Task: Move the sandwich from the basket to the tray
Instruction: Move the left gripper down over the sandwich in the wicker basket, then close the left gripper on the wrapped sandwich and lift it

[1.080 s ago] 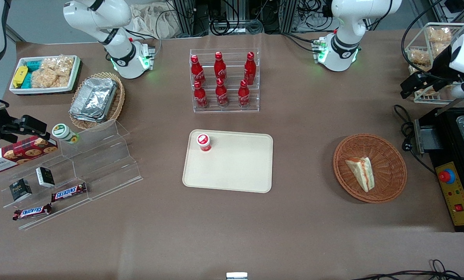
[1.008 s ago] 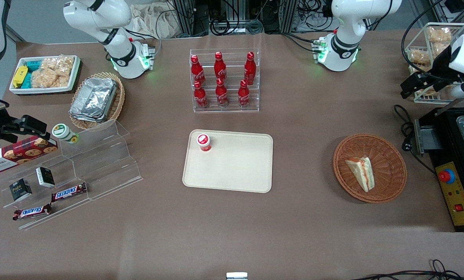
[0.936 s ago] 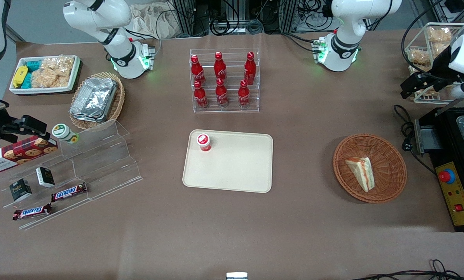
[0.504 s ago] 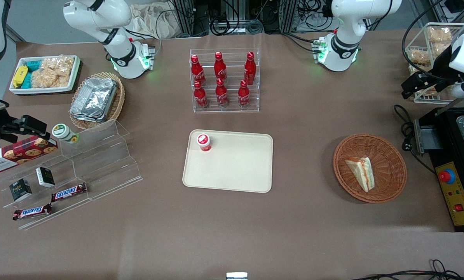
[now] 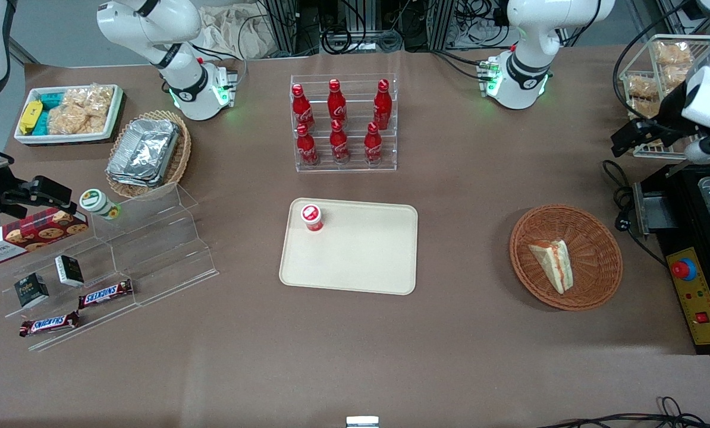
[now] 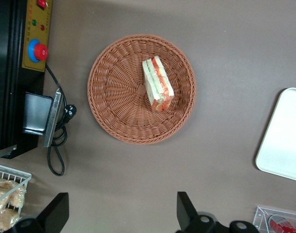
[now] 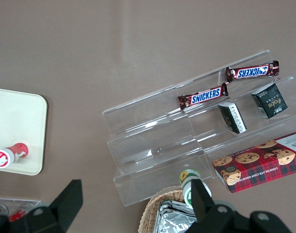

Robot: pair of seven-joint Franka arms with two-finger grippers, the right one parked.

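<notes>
Your gripper (image 6: 122, 213) has barely moved since a moment ago, fingers (image 6: 185, 210) spread wide, holding nothing. Sandwich (image 5: 552, 263) hasn't budged, still lying in the basket (image 5: 599, 235), well apart from the tray (image 5: 361, 255).

Tabletop (image 5: 462, 196) covered in matte brown sheet, evenly lit. Cables (image 5: 355, 35) and metal framing along its edge farthest from the front camera.
</notes>
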